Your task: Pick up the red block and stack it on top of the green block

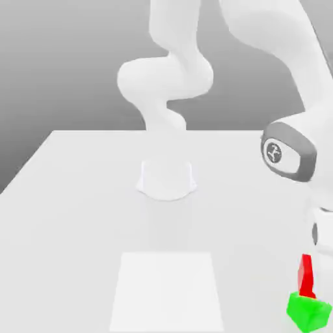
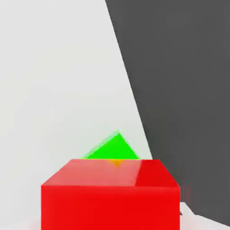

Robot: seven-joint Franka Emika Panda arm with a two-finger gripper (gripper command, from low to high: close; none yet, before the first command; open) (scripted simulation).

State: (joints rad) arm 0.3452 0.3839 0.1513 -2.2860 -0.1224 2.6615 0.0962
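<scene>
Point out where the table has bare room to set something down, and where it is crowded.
In the exterior view, the white table is bare left of the pale square, and between that square and the green block. It is crowded at the green block, with the red block and gripper above.

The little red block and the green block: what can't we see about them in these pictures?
- Exterior view: part of the glossy red cube is hidden behind the white gripper.
- Hand view: most of the bright green cube is hidden behind the red one.
- Hand view: the red cube is cut off by the picture's edge.
- Hand view: the red cube hides where the two blocks meet.
</scene>
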